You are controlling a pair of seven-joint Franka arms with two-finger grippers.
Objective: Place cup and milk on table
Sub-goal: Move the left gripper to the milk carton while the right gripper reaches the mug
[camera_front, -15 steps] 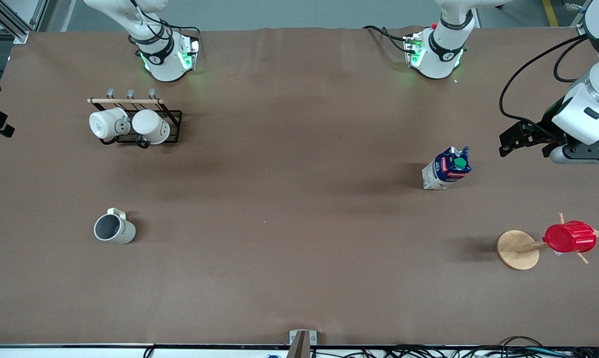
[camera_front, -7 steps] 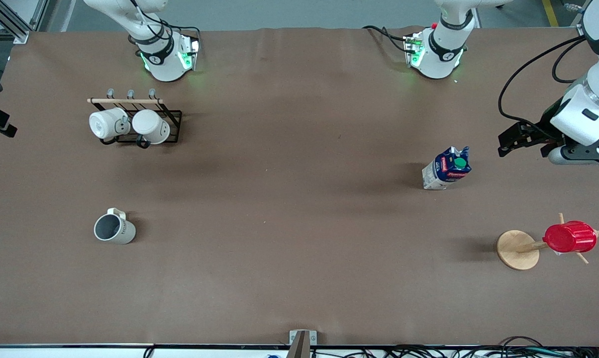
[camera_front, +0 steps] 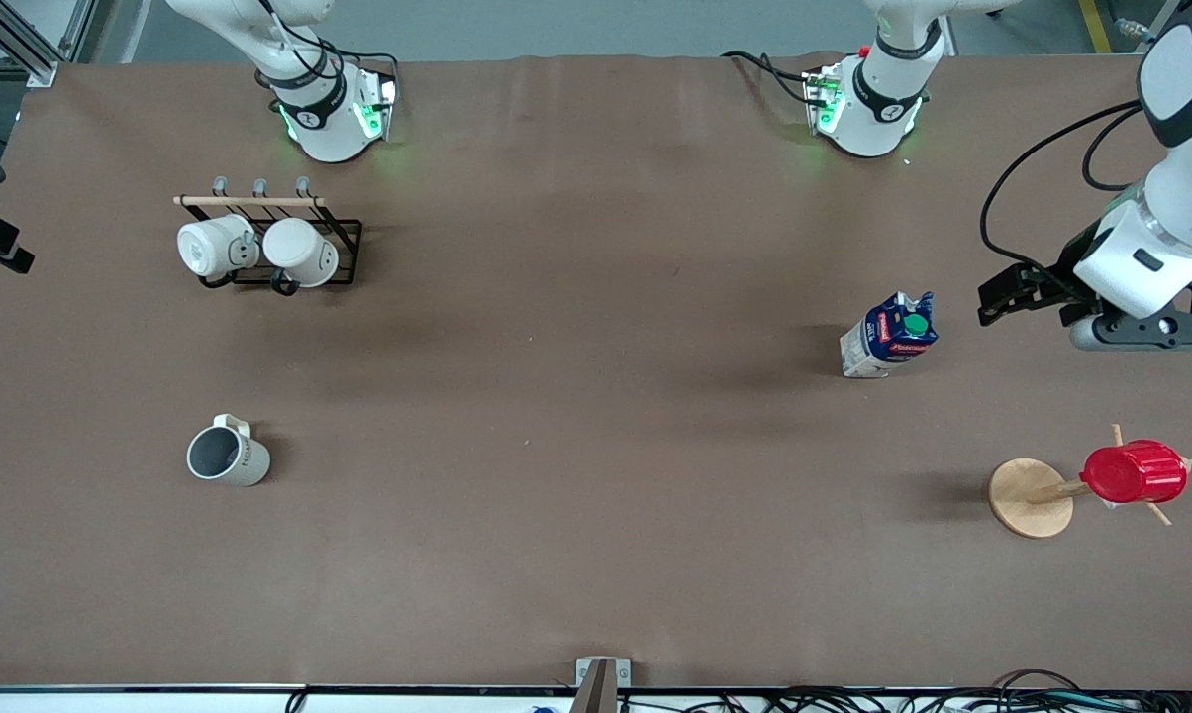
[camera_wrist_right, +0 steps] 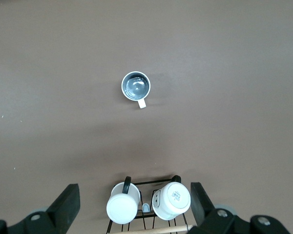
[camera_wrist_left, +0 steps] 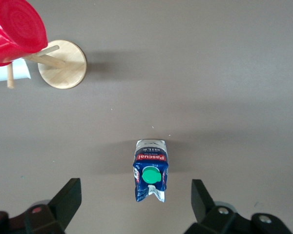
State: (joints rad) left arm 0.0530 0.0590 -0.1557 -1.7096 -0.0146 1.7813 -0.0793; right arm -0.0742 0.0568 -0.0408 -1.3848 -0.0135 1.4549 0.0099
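Observation:
The cup [camera_front: 228,458], off-white with a grey inside, stands upright on the table [camera_front: 596,416] toward the right arm's end; it also shows in the right wrist view [camera_wrist_right: 136,87]. The milk [camera_front: 889,334], a blue and white carton with a green cap, stands upright toward the left arm's end. My left gripper [camera_wrist_left: 135,197] is open and empty, high above the table, with the milk [camera_wrist_left: 150,175] far below between its fingers. My right gripper [camera_wrist_right: 135,197] is open and empty, high above the mug rack.
A black wire rack [camera_front: 344,230] near the right arm's base holds two white mugs [camera_wrist_right: 149,202]. A wooden peg stand [camera_front: 1027,498] carries a red ribbed cup [camera_front: 1134,472], nearer the front camera than the milk; the stand also shows in the left wrist view [camera_wrist_left: 63,64].
My left arm's hand has shifted a little toward the milk. The cup, the milk and the rack have not moved.

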